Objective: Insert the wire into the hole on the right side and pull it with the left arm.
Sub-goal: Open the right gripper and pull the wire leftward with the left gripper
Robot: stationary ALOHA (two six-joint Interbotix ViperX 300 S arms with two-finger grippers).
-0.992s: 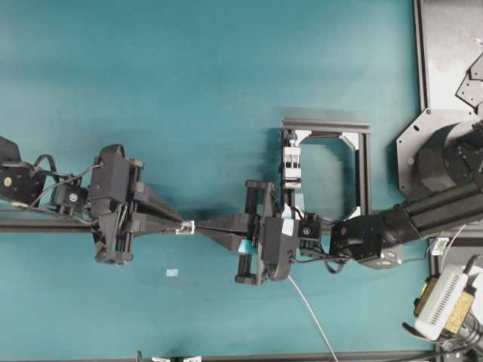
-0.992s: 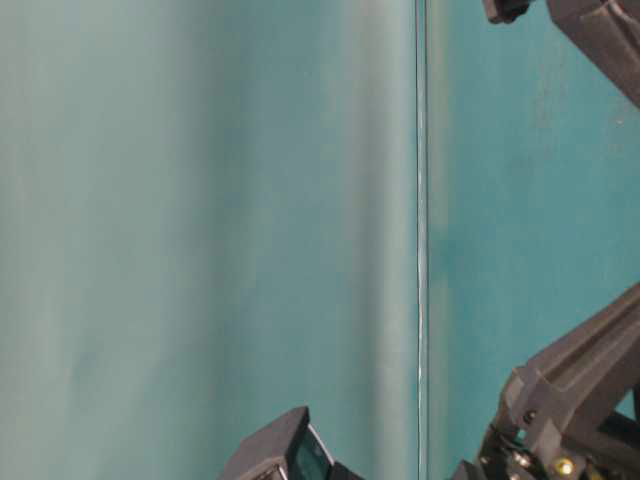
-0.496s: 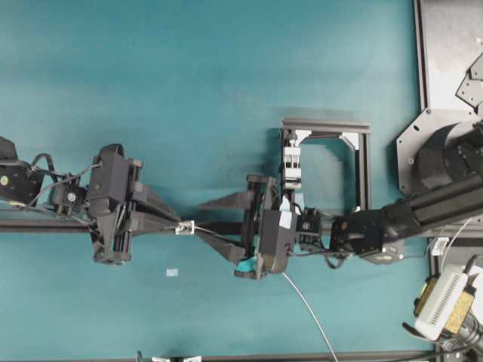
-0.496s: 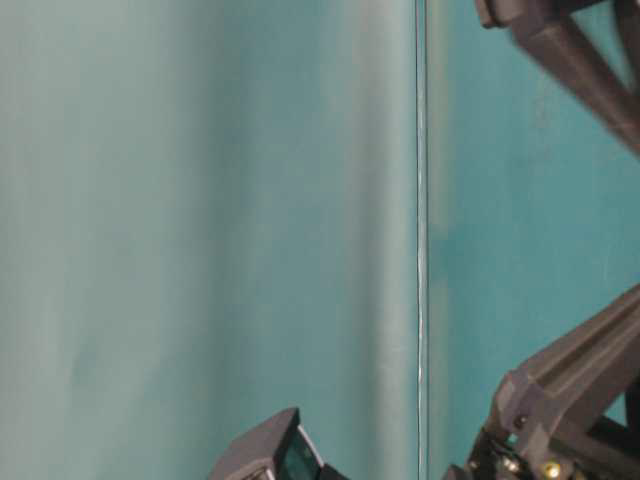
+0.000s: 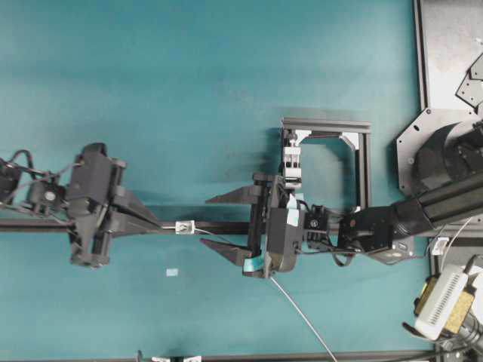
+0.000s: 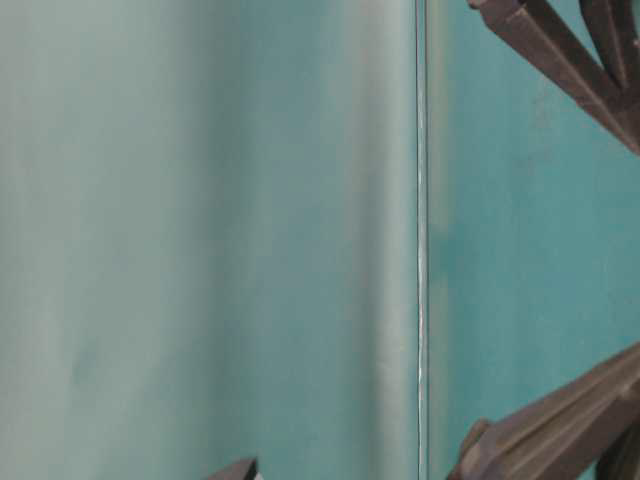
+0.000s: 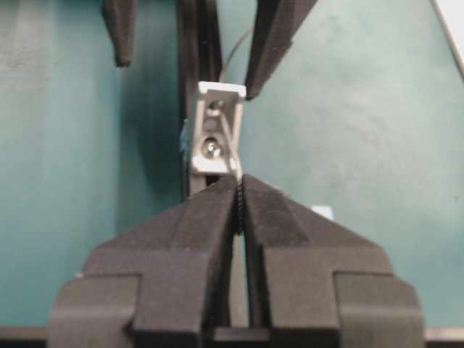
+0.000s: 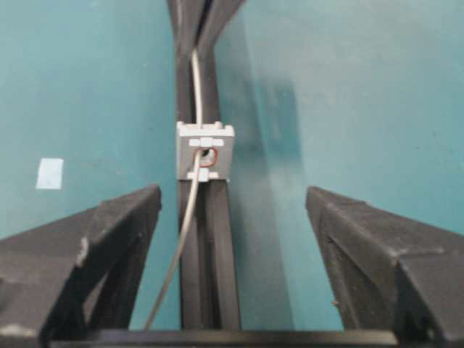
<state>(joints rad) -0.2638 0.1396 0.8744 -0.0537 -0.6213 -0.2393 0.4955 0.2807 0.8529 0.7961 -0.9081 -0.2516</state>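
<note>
Left claw [image 7: 239,206]: closed tight on the wire [image 8: 190,210], and it has backed away from the bracket since a second ago.
Wire: threaded through the hole [image 8: 209,155] in the small bracket [image 5: 184,226] on the black rail [image 8: 206,290]; the slack trails off over the counter [image 5: 226,75].
Right claw [image 5: 226,226]: was pinched, now spread wide and holding nothing.
Meaning: handover looks done; the pull falls to the left arm [image 5: 90,207].

You get one view straight down on the worktop [image 5: 189,90], one close along its surface, turned sideways. Both wrist views look closely past their tools at the bracket [image 7: 214,127] from opposite sides, towards 12 o'clock.
</note>
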